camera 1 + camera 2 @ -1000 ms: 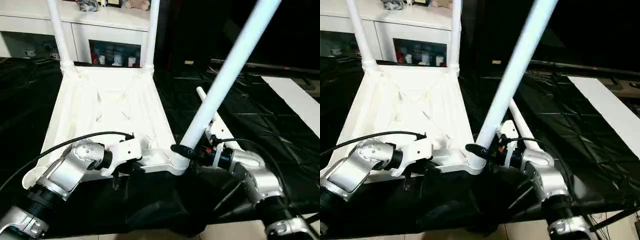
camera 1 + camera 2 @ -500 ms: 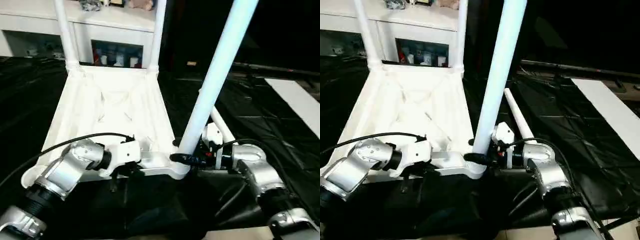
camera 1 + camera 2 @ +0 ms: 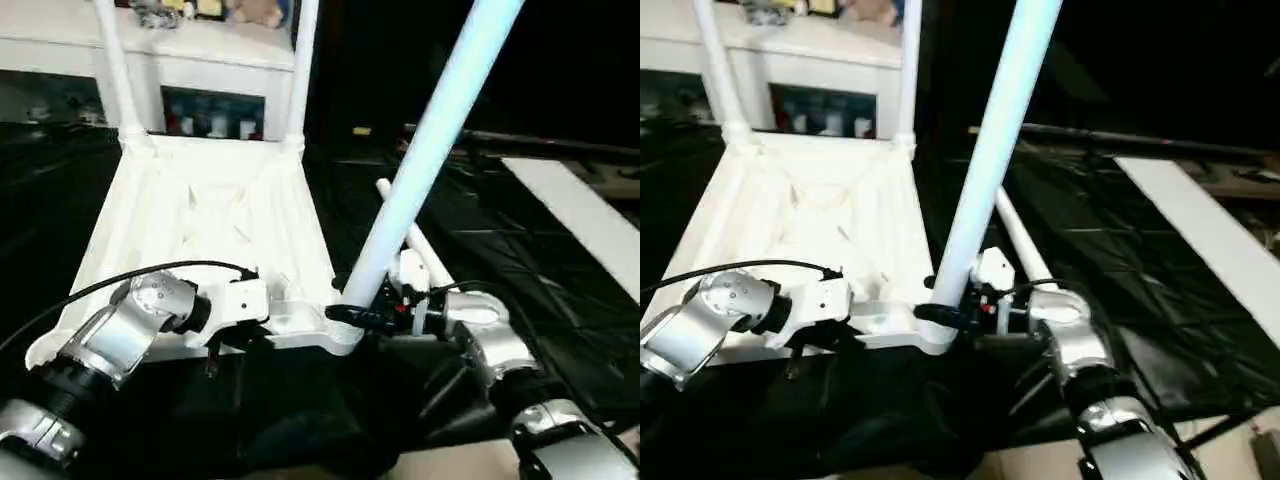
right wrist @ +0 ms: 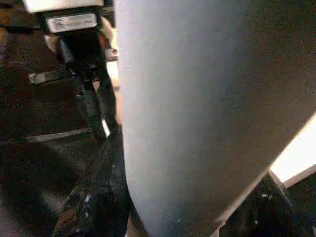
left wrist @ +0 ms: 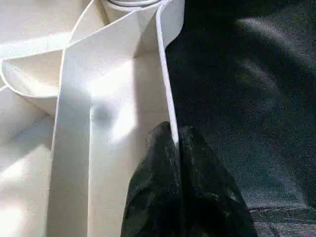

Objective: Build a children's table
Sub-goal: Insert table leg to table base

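The white plastic rectangular tabletop with its ribbed underside up lies at centre on black sheeting; two white tapered tube legs already stand in the far corner sockets, at 11 and 12 o'clock. The right gripper clamps a third white tube leg at the near-right socket — apparently not fully seated. The left gripper pinches the near rim. A fourth loose leg waits at 3 o'clock.

One upturned tabletop; four legs: two standing at upper left, one slanting at centre, one lying behind; two grippers.
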You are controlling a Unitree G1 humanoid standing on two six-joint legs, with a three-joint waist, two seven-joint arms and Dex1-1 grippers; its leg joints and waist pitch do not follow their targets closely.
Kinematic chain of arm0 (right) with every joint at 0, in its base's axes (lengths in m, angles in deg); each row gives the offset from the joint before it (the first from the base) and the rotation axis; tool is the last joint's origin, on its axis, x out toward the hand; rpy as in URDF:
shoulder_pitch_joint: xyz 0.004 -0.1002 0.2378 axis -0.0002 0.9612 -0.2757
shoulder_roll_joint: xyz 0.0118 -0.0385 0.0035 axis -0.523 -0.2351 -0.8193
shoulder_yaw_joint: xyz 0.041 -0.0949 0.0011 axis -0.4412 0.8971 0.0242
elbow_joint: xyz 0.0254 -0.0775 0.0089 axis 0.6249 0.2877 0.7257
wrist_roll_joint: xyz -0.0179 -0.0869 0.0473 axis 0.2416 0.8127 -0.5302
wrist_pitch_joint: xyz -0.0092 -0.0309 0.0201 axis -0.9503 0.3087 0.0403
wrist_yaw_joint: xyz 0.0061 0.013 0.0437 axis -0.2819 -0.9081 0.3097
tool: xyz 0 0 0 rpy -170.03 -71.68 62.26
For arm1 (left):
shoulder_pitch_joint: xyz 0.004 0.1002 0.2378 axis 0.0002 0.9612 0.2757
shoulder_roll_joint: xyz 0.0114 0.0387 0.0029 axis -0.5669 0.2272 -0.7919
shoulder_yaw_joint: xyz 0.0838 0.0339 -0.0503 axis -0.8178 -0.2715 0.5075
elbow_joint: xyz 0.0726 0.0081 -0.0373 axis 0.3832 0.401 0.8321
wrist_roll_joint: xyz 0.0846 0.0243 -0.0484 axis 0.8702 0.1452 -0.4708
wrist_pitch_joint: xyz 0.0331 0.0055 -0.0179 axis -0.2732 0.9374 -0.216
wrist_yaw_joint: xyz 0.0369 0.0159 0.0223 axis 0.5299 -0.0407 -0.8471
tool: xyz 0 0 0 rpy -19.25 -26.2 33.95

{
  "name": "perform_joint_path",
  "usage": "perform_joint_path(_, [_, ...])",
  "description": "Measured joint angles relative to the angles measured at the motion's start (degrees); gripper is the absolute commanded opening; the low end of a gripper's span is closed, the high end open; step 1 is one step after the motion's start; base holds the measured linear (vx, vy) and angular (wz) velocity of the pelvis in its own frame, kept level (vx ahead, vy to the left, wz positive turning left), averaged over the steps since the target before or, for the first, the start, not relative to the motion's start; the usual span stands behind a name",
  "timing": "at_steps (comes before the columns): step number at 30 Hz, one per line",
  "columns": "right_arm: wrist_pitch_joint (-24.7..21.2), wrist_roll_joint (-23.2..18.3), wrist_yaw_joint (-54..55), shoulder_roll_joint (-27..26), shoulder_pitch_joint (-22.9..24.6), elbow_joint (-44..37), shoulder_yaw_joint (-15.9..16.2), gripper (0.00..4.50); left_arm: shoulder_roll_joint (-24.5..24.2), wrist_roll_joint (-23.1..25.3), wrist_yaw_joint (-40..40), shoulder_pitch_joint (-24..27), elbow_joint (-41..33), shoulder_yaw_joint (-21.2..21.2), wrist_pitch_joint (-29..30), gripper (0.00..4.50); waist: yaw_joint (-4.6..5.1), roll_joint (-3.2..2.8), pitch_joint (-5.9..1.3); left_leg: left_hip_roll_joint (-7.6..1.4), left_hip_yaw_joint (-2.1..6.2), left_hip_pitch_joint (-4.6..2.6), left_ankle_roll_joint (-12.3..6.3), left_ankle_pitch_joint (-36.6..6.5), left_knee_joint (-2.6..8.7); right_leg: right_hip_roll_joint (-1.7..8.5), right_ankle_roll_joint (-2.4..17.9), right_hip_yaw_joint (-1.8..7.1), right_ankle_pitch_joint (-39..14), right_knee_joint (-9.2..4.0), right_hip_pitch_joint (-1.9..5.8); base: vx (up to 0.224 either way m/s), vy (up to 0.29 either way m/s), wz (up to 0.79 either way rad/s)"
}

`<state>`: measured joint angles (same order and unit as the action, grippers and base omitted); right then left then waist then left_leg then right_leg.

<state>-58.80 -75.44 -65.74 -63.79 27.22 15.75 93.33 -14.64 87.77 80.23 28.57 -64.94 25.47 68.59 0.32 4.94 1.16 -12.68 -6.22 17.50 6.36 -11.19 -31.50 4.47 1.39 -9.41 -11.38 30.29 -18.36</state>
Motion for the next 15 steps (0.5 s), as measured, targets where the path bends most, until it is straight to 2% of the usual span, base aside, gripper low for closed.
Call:
perform_joint_path(1, [0.0,0.0,1.5,-0.8,-0.4,1.3,0.0,1.86,0.0,0.2,0.0,0.0,0.7,0.2,0.0,0.00,0.40,-0.09,0.06,-0.16,0.11,-0.15,0.01,0.0,0.13,0.01,0.2,-0.51,-0.2,-0.19,0.55,0.000,0.000,0.00])
perform_joint_path(2, [0.0,0.0,3.4,-1.7,-0.5,2.0,0.0,1.86,-0.1,0.5,0.0,0.0,1.1,0.4,0.0,0.00,0.64,-0.19,0.06,-0.39,0.15,-0.33,0.05,0.0,0.47,0.00,0.5,-1.08,-1.8,0.44,1.16,-0.095,0.022,0.05])
perform_joint_path(3, [0.1,0.0,4.7,-1.9,-0.5,2.3,-0.3,1.86,0.3,1.0,-0.2,-0.8,1.8,0.3,0.0,0.00,-0.46,-0.03,0.04,-0.51,-1.22,-0.20,0.08,0.0,0.75,-0.07,1.2,-0.61,-4.3,5.79,0.60,-0.095,0.022,0.05])
perform_joint_path(4, [0.1,0.0,4.8,-1.9,-0.8,2.6,-0.6,1.86,0.4,1.2,-0.7,-0.9,1.8,0.5,0.0,0.00,-1.36,0.61,-0.17,-0.88,-2.82,-0.18,0.10,0.0,0.86,0.03,1.2,0.73,-5.9,9.28,1.00,-0.077,-0.045,0.07])
perform_joint_path(5, [0.1,0.0,4.8,-2.0,-0.9,2.6,-0.9,1.86,0.2,1.1,-0.7,-1.2,1.6,0.6,0.0,0.00,-2.79,2.85,-0.79,-0.23,-4.29,-0.38,0.14,0.0,0.79,0.44,0.6,3.87,-10.2,9.83,1.28,0.043,-0.193,-0.16])
perform_joint_path(6, [0.0,0.0,4.8,-1.9,-1.7,2.8,-0.9,1.86,0.4,1.1,-0.7,-0.8,1.4,1.0,0.0,0.00,-4.03,3.17,-0.94,-0.24,-3.71,0.60,0.30,-2.5,-3.08,0.46,-0.7,4.35,-10.4,10.91,-0.07,0.043,-0.193,-0.16])
perform_joint_path(7, [0.0,0.0,4.8,-2.0,-1.8,2.9,-0.7,1.86,0.4,0.7,-0.7,-0.2,1.3,1.1,0.0,0.00,-5.27,2.07,-1.33,0.12,-1.34,1.14,-0.43,-3.0,-5.70,0.48,-0.7,3.91,-10.4,10.79,0.04,0.110,-0.113,-0.53])
perform_joint_path(8, [0.0,0.0,4.8,-1.9,-1.8,2.9,-0.7,1.86,0.4,0.1,-0.7,0.1,1.3,1.0,0.0,0.00,-5.86,1.05,-1.65,0.95,0.21,0.93,-0.42,-2.8,-5.94,0.38,-0.7,3.23,-10.4,10.31,-0.07,0.019,-0.017,-0.36])
perform_joint_path(9, [-0.1,0.0,4.7,-1.7,-2.2,2.5,-0.8,1.86,0.4,-0.3,-0.7,0.1,0.7,1.0,0.0,0.00,-5.76,0.23,-1.79,1.06,0.45,0.72,1.39,-1.6,-2.66,-0.92,0.2,2.91,-8.9,9.63,-0.61,0.019,-0.017,-0.36])
perform_joint_path(10, [-0.4,0.0,4.7,-1.7,-2.4,2.5,-0.7,1.86,0.4,-0.3,-0.7,0.2,0.6,1.3,0.0,0.00,-5.66,0.48,-1.68,0.53,0.23,0.69,1.45,-1.4,-2.18,-1.29,0.6,3.09,-6.9,8.63,-0.59,-0.074,-0.041,-0.01])
perform_joint_path(11, [-0.8,0.0,4.7,-1.7,-2.5,2.5,-0.7,1.86,0.2,-0.3,-0.7,0.2,0.6,1.4,0.0,0.00,-5.56,0.48,-1.68,0.30,0.25,0.58,1.62,-1.3,-1.88,-1.60,1.0,3.12,-6.3,8.11,-0.50,-0.067,-0.029,0.04])
perform_joint_path(12, [-1.4,0.0,4.4,-1.8,-2.5,2.3,-0.5,1.86,0.1,-0.3,-0.7,0.3,0.6,1.3,0.0,0.00,-5.50,0.47,-1.68,0.00,-0.30,0.36,1.63,-1.3,-1.37,-1.90,1.1,3.53,-6.2,7.69,-0.40,-0.067,-0.029,0.04])
perform_joint_path(15, [-2.2,0.0,3.6,-1.3,-2.4,1.1,-0.2,1.86,0.0,-0.4,-0.7,0.4,0.5,1.3,0.0,0.00,-5.55,0.46,-1.69,0.03,-0.99,0.16,1.63,-1.3,0.11,-2.00,0.8,3.93,-6.3,6.67,-0.49,0.000,0.000,0.00])
